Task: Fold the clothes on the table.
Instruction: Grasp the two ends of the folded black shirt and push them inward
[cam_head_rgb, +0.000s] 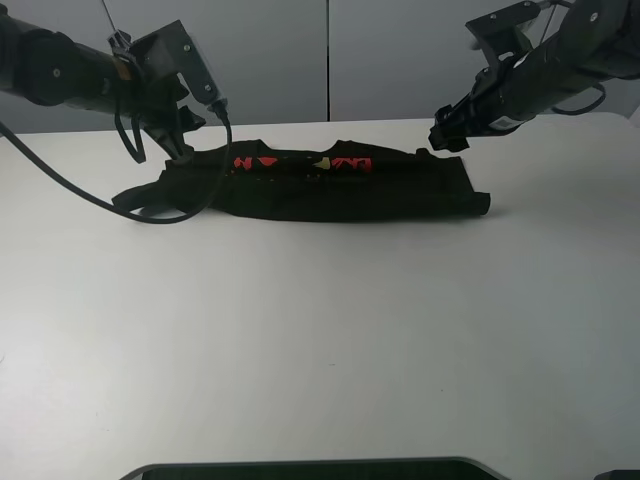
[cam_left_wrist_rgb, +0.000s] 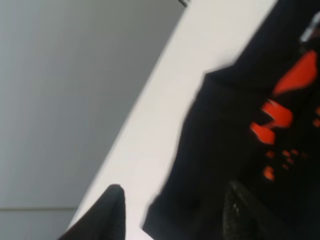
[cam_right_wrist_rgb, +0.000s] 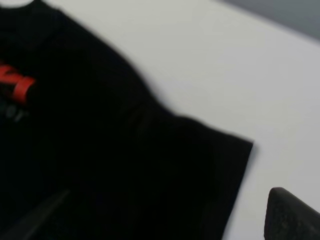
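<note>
The black T-shirt (cam_head_rgb: 320, 188) lies on the far part of the white table (cam_head_rgb: 320, 340), folded into a long flat band, with red and yellow print along its top edge. My left gripper (cam_head_rgb: 178, 148) hovers over the shirt's left end, by the sleeve. In the left wrist view (cam_left_wrist_rgb: 175, 215) its fingers are apart, with the shirt's edge (cam_left_wrist_rgb: 225, 125) below them. My right gripper (cam_head_rgb: 448, 135) hangs just above the shirt's right end. In the right wrist view (cam_right_wrist_rgb: 165, 220) it is open over black cloth (cam_right_wrist_rgb: 125, 150).
A black cable (cam_head_rgb: 150, 215) from the left arm loops down over the shirt's left sleeve. A dark flat object (cam_head_rgb: 310, 468) lies at the table's near edge. A grey wall (cam_head_rgb: 330, 60) stands behind the table.
</note>
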